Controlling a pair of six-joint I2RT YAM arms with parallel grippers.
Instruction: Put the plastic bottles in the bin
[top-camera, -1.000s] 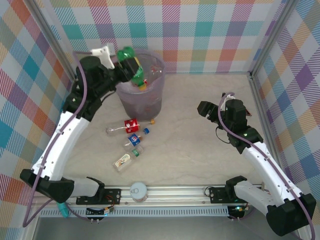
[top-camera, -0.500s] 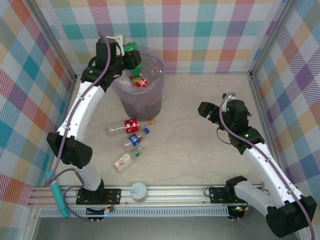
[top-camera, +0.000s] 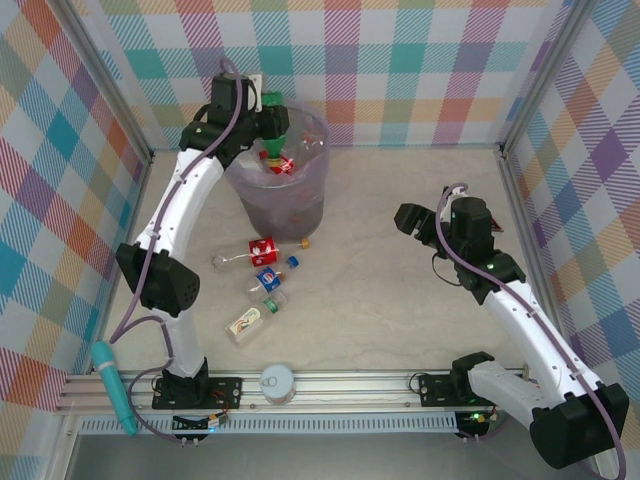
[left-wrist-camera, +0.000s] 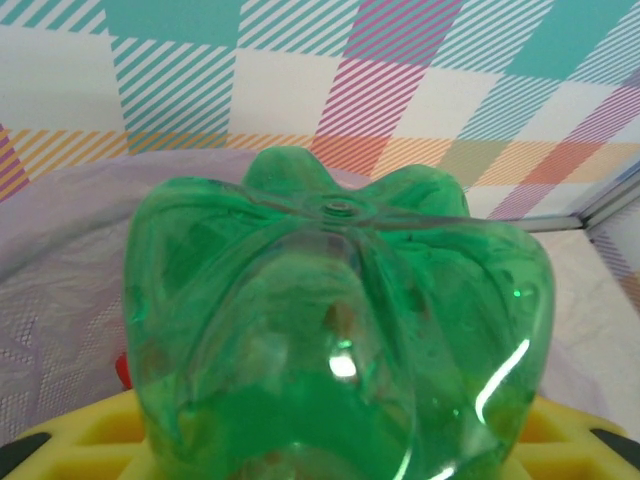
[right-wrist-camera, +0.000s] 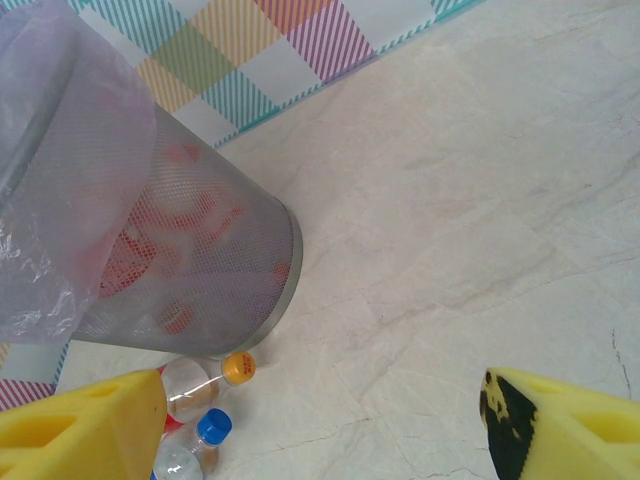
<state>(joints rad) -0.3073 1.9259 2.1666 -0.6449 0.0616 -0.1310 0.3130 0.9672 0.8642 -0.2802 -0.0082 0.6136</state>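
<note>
Beige marble-look tabletop (top-camera: 380, 280), pastel plaid walls (top-camera: 420, 60) all round. Left gripper (top-camera: 265, 120) clamped on green bottle (left-wrist-camera: 340, 330) above bin (top-camera: 292, 205), right gripper (right-wrist-camera: 320, 430) gaping, nothing in it.

You see green bottle (left-wrist-camera: 340, 330); grey mesh bin (right-wrist-camera: 200, 270), lilac bag (right-wrist-camera: 60, 150); yellow pads (right-wrist-camera: 80, 425), right end effector (right-wrist-camera: 325, 410); plaid walls (top-camera: 400, 60); beige marbled surface (top-camera: 380, 260).

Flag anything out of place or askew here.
Several bottles lie tipped on their sides, scattered on the table in front of the bin. A white canister sits apart from them on the near rail. Nothing looks spilled or broken.
</note>
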